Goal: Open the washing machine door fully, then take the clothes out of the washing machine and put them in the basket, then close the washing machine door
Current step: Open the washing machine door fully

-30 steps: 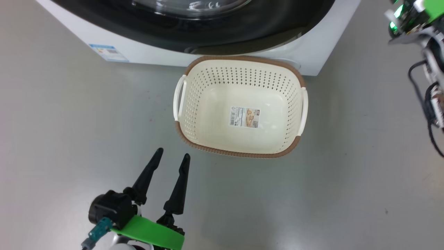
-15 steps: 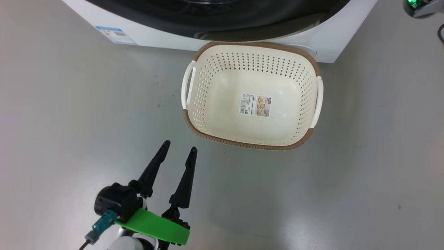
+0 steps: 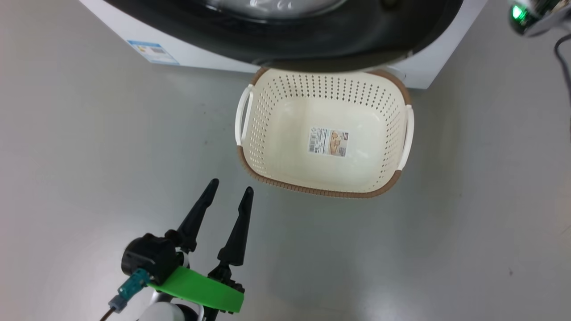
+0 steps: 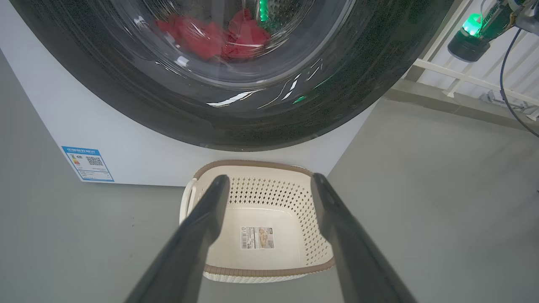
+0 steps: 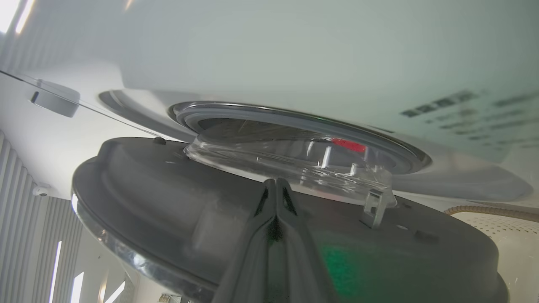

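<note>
my right tool, shut and empty, lies behind the part-open washing machine door to push it wider; left tool hangs spread, empty, near the basket.

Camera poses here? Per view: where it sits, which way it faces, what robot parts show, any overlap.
Head: high, looking down at floor, basket, washer base and door rim; open left hand lower left, right arm top right.
Left wrist: low, facing the door's front along the open left hand; clothes behind the glass, basket below.
Right wrist: beside the ajar door, looking across its inner face to the drum mouth; shut right hand bottom centre.
Shared: head and left wrist both show basket, door, right arm.
</note>
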Robot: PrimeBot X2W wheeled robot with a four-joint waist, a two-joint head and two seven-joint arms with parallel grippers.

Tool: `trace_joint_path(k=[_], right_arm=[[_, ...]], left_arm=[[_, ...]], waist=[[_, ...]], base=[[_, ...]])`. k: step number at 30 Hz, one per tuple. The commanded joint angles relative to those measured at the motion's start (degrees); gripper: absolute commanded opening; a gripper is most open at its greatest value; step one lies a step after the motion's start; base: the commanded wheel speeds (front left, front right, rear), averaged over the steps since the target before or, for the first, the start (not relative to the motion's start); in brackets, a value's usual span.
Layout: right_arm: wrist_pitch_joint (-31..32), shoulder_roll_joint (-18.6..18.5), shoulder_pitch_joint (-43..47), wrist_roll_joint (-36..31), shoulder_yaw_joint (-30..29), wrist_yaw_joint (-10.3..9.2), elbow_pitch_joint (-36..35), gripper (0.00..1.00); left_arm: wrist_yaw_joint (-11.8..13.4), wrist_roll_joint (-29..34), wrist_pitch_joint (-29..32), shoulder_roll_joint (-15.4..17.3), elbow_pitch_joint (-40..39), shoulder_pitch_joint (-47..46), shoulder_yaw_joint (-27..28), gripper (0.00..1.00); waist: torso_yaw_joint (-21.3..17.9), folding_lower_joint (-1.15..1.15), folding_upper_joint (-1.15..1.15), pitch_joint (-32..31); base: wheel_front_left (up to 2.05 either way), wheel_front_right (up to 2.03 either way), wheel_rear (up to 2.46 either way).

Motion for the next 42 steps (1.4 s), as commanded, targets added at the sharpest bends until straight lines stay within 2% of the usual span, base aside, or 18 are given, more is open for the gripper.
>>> trace_joint_path(k=[1, 31, 41, 42], right_arm=[[0.92, 2.07, 2.1, -0.42, 0.55, 0.44, -2.57, 0.0], [9.78, 7.58, 23.24, -2.61, 2.85, 0.44, -15.34, 0.0], [8.03, 8.66, 24.97, -4.92, 1.17, 0.44, -16.33, 0.0], [7.56, 8.8, 25.08, -5.2, 0.83, 0.44, -16.35, 0.06]], left_arm=[[-0.32, -0.47, -0.7, 0.74, -1.15, -0.04, 1.83, 1.0], [-0.32, 0.87, -0.7, 0.65, -2.74, 6.26, 5.75, 1.0], [-0.32, 0.82, -0.7, 0.64, -3.23, 6.66, 6.76, 1.0], [-0.32, 0.75, -0.7, 0.64, -3.22, 6.64, 6.84, 1.0]], waist=[[-0.24, 0.0, 0.0, -1.21], [-2.3, 0.0, 0.0, -11.24], [-2.32, 0.0, 0.0, -11.76], [-2.34, 0.0, 0.0, -11.81]], base=[[0.0, 0.0, 0.0], [0.0, 0.0, 0.0], [0.0, 0.0, 0.0], [0.0, 0.0, 0.0]])
